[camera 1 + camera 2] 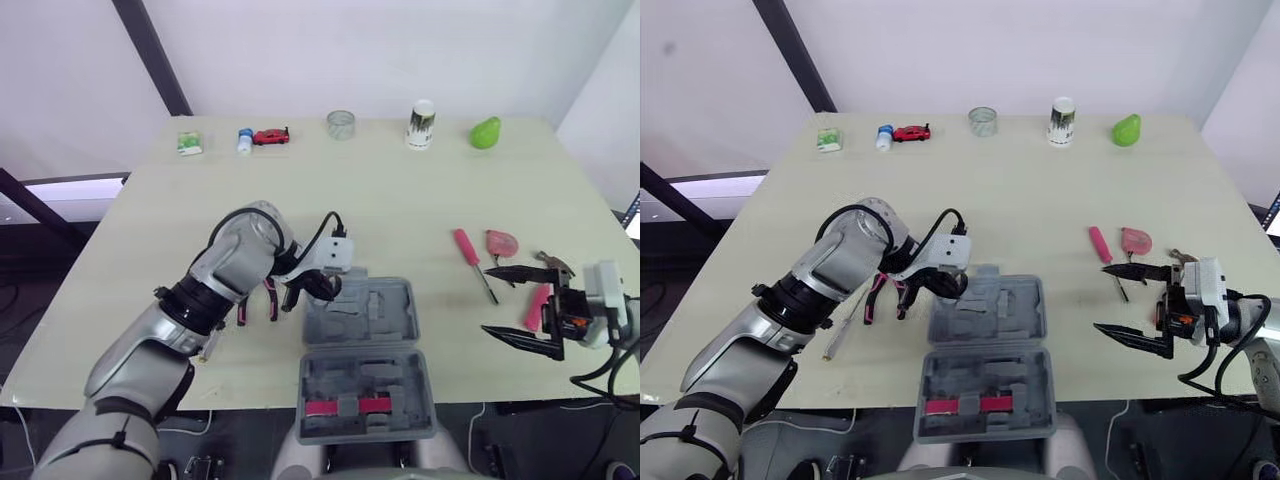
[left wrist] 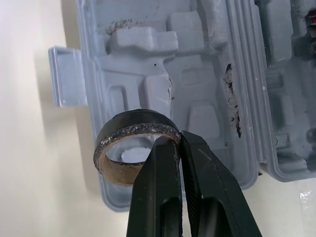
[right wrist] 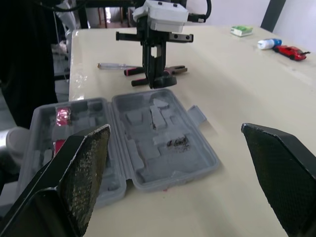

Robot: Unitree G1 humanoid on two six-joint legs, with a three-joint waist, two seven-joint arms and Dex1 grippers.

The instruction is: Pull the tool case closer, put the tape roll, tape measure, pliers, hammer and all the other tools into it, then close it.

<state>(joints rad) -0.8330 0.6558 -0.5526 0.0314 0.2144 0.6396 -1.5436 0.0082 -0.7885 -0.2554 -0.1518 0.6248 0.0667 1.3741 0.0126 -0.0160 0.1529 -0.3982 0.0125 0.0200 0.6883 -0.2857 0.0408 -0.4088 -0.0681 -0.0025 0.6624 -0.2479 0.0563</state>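
Note:
The grey tool case (image 1: 408, 318) lies open at the table's front centre, with a pink-red item (image 1: 345, 406) in its near half. My left gripper (image 1: 318, 288) is shut on the black tape roll (image 2: 111, 143), holding it over the left edge of the case's far half. Pink-handled pliers (image 1: 255, 300) and a pale screwdriver (image 1: 210, 345) lie left of the case. To its right lie a pink screwdriver (image 1: 468, 252), a pink tape measure (image 1: 501, 243) and a pink-handled hammer (image 1: 537, 305). My right gripper (image 1: 489, 301) stands open beside the hammer, holding nothing.
Along the far edge stand a green box (image 1: 189, 143), a small bottle (image 1: 244, 141), a red toy car (image 1: 271, 136), a glass jar (image 1: 341, 124), a cup (image 1: 421, 125) and a green pear (image 1: 485, 132). The case overhangs the front edge.

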